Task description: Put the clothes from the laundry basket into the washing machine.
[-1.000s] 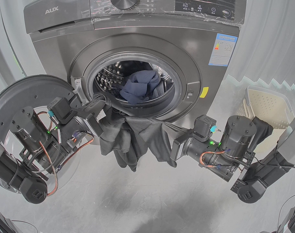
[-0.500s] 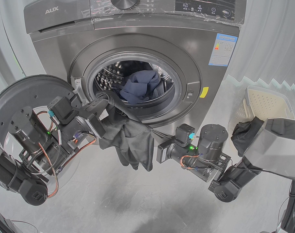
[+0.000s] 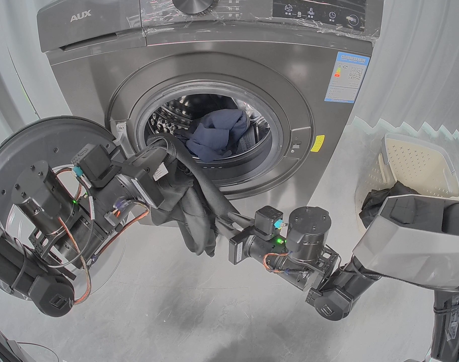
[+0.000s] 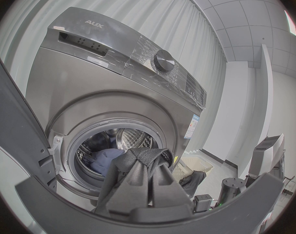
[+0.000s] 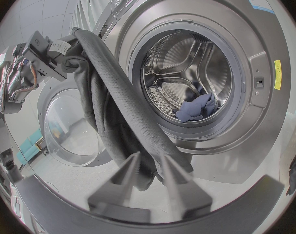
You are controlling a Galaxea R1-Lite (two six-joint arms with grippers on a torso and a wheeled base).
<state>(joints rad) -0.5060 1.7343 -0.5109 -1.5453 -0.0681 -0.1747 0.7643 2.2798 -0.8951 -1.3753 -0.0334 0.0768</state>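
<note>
Left gripper (image 3: 159,149) is clamping dark garment (image 3: 192,204) at washing machine (image 3: 290,71) door rim; right gripper (image 3: 228,224) is letting go of its band lower down; garment is hanging outside the opening, blue cloth (image 3: 217,131) lying inside

One washing machine (image 3: 88,76), one laundry basket (image 3: 421,162), three garments (image 3: 189,202) (image 3: 217,131) (image 3: 373,202)

Left gripper (image 4: 148,165) clamped on dark garment (image 4: 148,154) before open washing machine (image 4: 99,91); blue garment (image 4: 104,158) inside drum; laundry basket (image 4: 200,163) beyond.
</note>
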